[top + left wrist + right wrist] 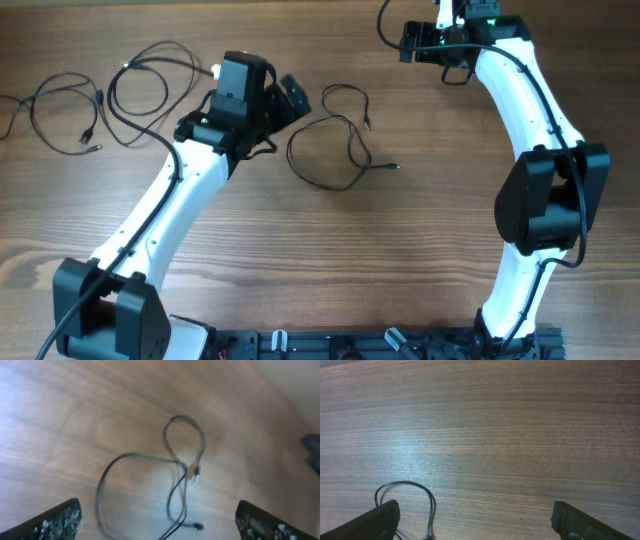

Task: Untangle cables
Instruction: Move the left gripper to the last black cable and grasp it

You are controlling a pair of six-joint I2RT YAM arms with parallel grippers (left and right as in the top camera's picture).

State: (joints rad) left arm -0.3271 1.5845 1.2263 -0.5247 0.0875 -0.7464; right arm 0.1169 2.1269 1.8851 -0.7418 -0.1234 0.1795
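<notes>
A thin black cable (330, 145) lies in loose loops at the table's middle, with small plugs at its ends. More thin black cables (150, 75) lie in loops at the far left, with another one (60, 110) beside them. My left gripper (292, 98) is open and empty, just left of the middle cable. The left wrist view shows that cable (177, 465) ahead of the open fingers (160, 522), blurred. My right gripper (408, 40) is open and empty at the far edge. A cable loop (415, 491) shows by its left finger (475, 520).
The wooden table (400, 240) carries both white arms. The left arm (170, 215) crosses from the near left corner. The right arm (540, 170) stands along the right side. A thick black robot cable (385, 20) curls at the far edge.
</notes>
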